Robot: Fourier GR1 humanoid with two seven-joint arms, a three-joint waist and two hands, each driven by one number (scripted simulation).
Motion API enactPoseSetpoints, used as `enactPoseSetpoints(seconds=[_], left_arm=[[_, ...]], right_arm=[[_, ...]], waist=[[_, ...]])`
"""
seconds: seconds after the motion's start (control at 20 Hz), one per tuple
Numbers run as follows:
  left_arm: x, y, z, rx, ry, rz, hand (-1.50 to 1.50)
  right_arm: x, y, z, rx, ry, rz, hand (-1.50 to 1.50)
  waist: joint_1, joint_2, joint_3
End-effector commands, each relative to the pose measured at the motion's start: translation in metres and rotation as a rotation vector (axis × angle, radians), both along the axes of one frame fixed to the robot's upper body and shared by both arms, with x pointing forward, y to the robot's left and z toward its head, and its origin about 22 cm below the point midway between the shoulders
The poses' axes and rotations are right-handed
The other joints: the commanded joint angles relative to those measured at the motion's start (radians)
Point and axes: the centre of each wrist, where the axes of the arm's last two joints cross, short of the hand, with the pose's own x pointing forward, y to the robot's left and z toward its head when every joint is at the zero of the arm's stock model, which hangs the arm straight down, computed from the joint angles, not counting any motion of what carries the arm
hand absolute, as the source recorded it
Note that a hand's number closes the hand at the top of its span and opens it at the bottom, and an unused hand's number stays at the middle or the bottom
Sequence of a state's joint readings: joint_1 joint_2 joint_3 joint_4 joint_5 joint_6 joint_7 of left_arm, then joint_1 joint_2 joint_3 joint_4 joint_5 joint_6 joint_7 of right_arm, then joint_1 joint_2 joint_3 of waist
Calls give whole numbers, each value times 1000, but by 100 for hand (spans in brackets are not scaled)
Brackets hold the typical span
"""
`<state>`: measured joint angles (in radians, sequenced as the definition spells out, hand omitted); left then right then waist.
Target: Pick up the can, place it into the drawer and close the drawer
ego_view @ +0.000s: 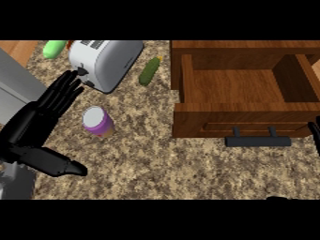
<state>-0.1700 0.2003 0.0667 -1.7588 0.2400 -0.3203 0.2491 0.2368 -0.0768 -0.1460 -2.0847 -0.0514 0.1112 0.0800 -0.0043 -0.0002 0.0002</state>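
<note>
With fingers spread apart and nothing held, the left robot hand [34, 123] is being positioned beside the can [98, 121], which should be enclosed squarely between thumb and fingers before lifting.

Evenly and fairly brightly lit from above, without glare. Soft dark shadows on the speckled surface [162, 159] beside the can [98, 121], under the toaster [105, 62] and below the drawer [249, 91] front. Darker inside the drawer's right wall. Uniformly in focus, straight at the edges.
</note>
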Motion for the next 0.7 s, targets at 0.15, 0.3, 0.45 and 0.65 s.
enactPoseSetpoints(seconds=[0.15,0.3,0.45,0.65], left_arm=[[21,4,-26,20,10,-5,-150],[15,-2,-40,16,7,-3,-150],[15,13,-39,15,7,31,-150],[31,15,-70,25,17,36,-150]], right_arm=[[-9,-12,7,-4,-5,7,-150],[8,-25,-8,-10,-7,-7,-150],[5,2,-13,-6,-10,-10,-150],[11,-17,-2,-7,-11,-11,-150]], waist=[[-1,0,0],[2,0,0],[3,0,0],[1,0,0]])
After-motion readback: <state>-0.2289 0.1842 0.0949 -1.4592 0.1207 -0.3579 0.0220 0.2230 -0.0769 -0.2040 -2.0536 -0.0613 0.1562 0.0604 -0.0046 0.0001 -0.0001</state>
